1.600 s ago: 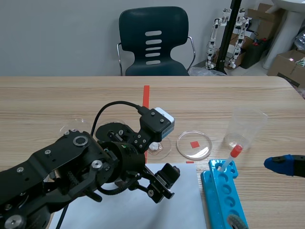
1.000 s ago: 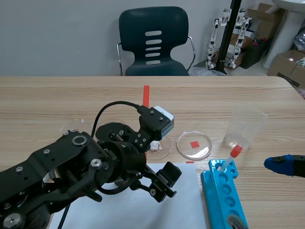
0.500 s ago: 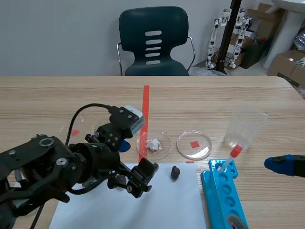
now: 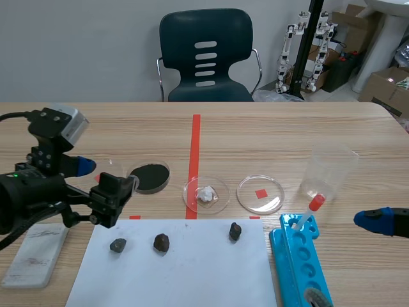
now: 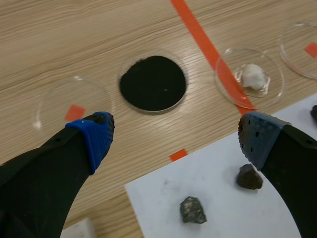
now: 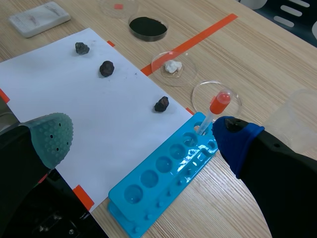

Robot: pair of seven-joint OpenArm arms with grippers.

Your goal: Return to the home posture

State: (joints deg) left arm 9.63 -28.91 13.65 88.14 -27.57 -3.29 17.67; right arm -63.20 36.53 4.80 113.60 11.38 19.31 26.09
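The left gripper (image 5: 176, 135) is hovering over the near left of the wood-grain table (image 4: 307, 128), its blue dotted pads (image 5: 96, 134) standing wide apart around nothing. The right gripper (image 6: 142, 138) is waiting at the near right, fingers likewise parted and empty. Between them a flat white paper sheet (image 4: 192, 275) is carrying three rough dark stones (image 4: 162, 242). Right of it, a blue plastic rack (image 4: 300, 268) is holding a red-capped tube (image 4: 311, 209).

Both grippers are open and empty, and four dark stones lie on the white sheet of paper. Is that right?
Not quite: three stones lie on the sheet of paper, not four, as the scene view shows. The left gripper and the right gripper are open and empty.
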